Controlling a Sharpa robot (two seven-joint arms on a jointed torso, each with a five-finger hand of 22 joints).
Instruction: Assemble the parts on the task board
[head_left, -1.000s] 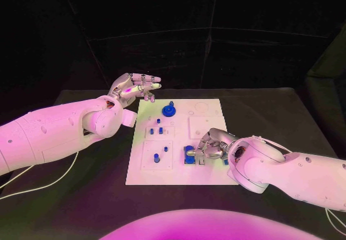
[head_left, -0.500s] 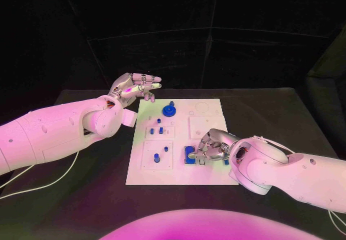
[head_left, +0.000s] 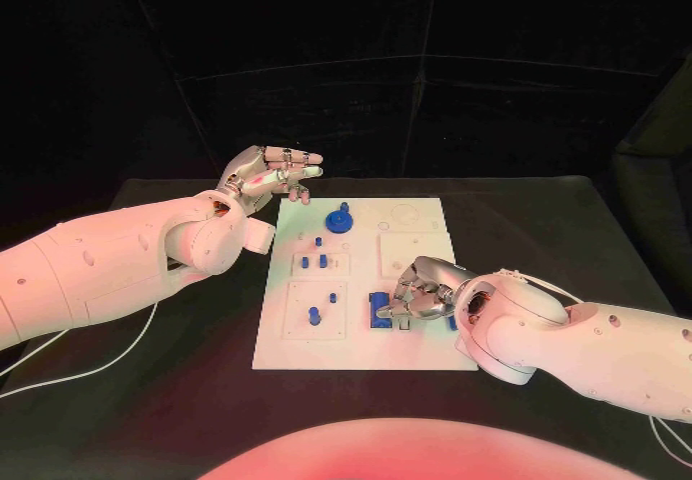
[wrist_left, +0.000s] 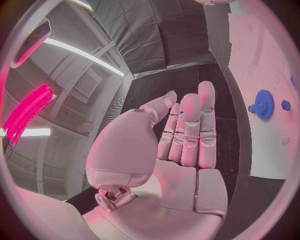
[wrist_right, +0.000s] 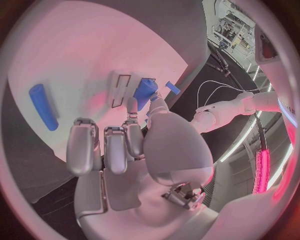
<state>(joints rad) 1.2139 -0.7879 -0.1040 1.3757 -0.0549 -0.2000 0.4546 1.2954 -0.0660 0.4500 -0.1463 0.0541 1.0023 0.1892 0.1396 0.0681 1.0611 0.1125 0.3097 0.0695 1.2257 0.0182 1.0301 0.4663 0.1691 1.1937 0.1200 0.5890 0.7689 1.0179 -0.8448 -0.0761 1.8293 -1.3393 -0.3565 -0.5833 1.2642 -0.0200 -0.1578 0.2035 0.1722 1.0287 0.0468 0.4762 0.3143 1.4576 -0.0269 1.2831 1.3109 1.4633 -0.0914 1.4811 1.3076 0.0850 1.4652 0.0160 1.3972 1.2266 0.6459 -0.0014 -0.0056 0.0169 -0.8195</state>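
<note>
The white task board (head_left: 296, 348) lies in the middle of the black table. My right hand (head_left: 420, 293) is held up over the board's near right part, and its thumb and a finger pinch a blue cylindrical part (wrist_right: 145, 92) (head_left: 382, 304) beside a rectangular slot. Another blue peg (wrist_right: 43, 106) lies flat on the board (wrist_right: 81, 50) nearby. My left hand (head_left: 271, 172) hovers above the board's far left corner, fingers straight and holding nothing (wrist_left: 187, 135). A blue gear (head_left: 339, 220) (wrist_left: 264, 104) stands on the board's far part.
Several small blue pegs (head_left: 313, 316) stand upright in the board's left column. White cables (head_left: 87, 365) trail over the table at the left. Black table surface surrounds the board on all sides.
My right hand has shifted very slightly over the blue part. The left arm has not moved.
</note>
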